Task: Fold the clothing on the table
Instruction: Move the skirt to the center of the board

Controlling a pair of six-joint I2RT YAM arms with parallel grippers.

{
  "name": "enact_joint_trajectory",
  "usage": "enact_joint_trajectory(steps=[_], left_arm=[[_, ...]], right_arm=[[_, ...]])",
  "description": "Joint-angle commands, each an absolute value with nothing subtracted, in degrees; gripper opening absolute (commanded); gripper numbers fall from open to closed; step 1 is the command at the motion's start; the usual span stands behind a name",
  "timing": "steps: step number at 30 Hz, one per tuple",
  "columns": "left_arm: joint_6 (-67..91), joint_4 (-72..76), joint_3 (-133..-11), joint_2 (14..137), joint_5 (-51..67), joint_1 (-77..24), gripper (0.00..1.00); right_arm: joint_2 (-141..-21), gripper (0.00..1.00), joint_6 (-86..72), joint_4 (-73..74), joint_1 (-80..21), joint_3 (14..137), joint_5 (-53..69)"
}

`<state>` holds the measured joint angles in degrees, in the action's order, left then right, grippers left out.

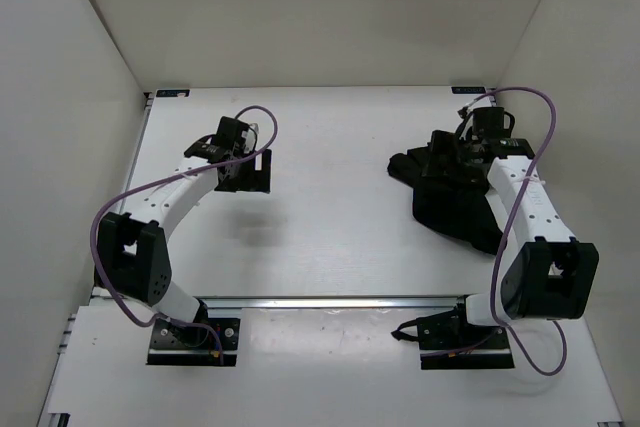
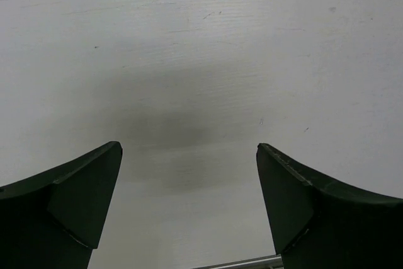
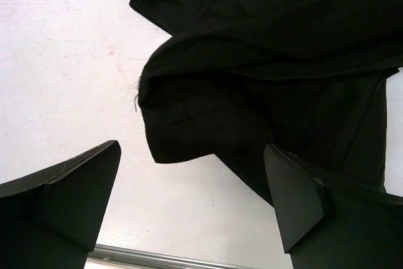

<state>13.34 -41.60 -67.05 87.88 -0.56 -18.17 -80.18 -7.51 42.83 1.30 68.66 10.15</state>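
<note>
Right hand (image 3: 192,148) jaws spread, holding nothing, over black garment (image 3: 264,48) hem corner; judge best: pinch single layer there. Left hand (image 2: 189,147) likewise spread, empty, over bench (image 2: 189,42), well apart from garment.

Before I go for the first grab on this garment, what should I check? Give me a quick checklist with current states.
1. Is the right gripper open: ok, jaws wide.
2. Is the left gripper open: ok, jaws wide.
3. Is the clothing unheld: ok, neither gripper clamps it.
4. Is the clothing laid flat: not ok, bunched on the right side of the table.
5. Is the left gripper at the clothing: not ok, it is over bare table, apart from it.
6. Is the right gripper touching the clothing: cannot tell.
</note>
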Motion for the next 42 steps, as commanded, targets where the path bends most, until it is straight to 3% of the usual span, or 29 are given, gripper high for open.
enact_joint_trajectory(steps=[1,19,26,30,31,32,33,34,35,39,42], left_arm=[[12.83,-40.61,-65.66,84.73,-2.02,-18.81,0.99],[13.36,-35.77,-58.62,80.25,4.13,-18.37,0.99],[13.70,-37.18,-58.80,83.23,4.22,-18.02,0.98],[13.54,-37.44,-58.71,83.23,3.87,-17.75,0.99],[13.45,-37.70,-58.62,83.23,3.87,-18.01,0.99],[13.62,-37.79,-58.36,82.71,3.95,-17.76,0.99],[13.80,-37.79,-58.19,82.27,3.69,-17.67,0.99],[13.97,-37.44,-57.84,82.00,3.78,-17.49,0.98],[13.97,-37.27,-57.14,81.57,3.95,-17.32,0.99],[15.38,-35.16,-56.07,80.77,7.10,-16.08,0.99],[17.04,-34.72,-56.51,81.21,9.14,-13.54,0.99]], right_arm=[[-80.25,0.95,-7.65,41.05,0.44,71.10,8.35],[-88.76,0.99,-5.44,40.52,-5.98,75.85,0.53],[-93.07,0.96,-5.89,39.55,-7.29,74.71,0.01],[-96.32,0.74,-6.33,41.83,-9.23,74.97,-2.81],[-97.02,0.64,-6.59,41.84,-9.66,74.80,-2.90],[-97.47,0.46,-6.59,41.75,-10.10,74.79,-3.16],[-98.51,0.34,-6.24,41.75,-10.11,75.67,-2.21],[-99.13,0.11,-6.68,42.01,-10.19,76.98,-1.76],[-100.36,0.00,-6.24,42.71,-10.20,79.25,-1.15],[-105.63,0.00,-4.49,46.48,-12.82,91.20,4.56],[-111.87,0.00,-3.87,51.39,-17.30,109.03,9.47]])
